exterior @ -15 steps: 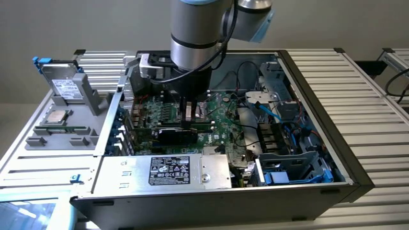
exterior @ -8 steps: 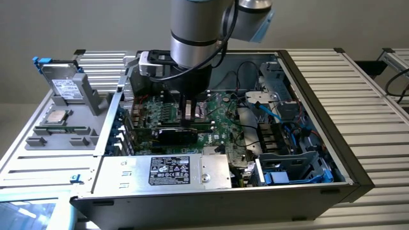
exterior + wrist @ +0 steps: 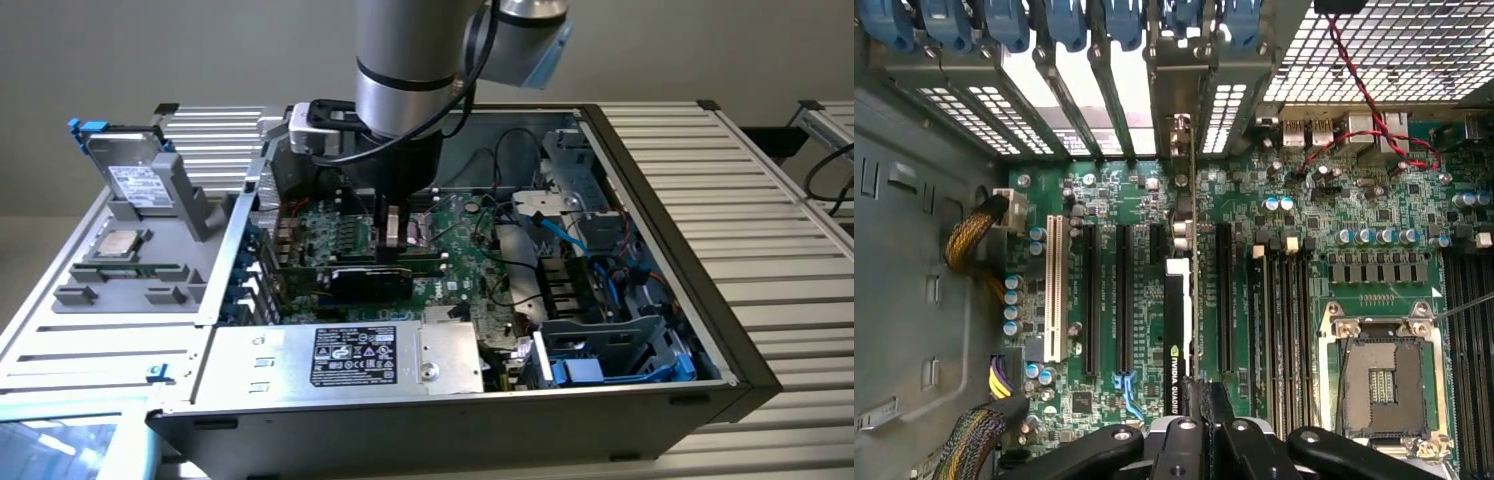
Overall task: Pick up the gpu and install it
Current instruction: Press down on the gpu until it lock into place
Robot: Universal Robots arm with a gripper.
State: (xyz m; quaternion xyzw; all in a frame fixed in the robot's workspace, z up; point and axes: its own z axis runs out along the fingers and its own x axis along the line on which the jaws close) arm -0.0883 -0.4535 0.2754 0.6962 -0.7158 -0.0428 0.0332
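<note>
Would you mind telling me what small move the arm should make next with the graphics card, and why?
Probably a short, straight push down. The end effector grips the graphics card by its top edge, and the card stands upright on edge over a motherboard slot, its bracket lined up with the rear opening; whether it is fully seated is unclear.

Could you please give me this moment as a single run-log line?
stage: install | gripper: shut on gpu | gpu: edge-on, upright over motherboard slot | CPU socket: empty | case: open

Open computer case, motherboard, power supply, grey tray
</note>
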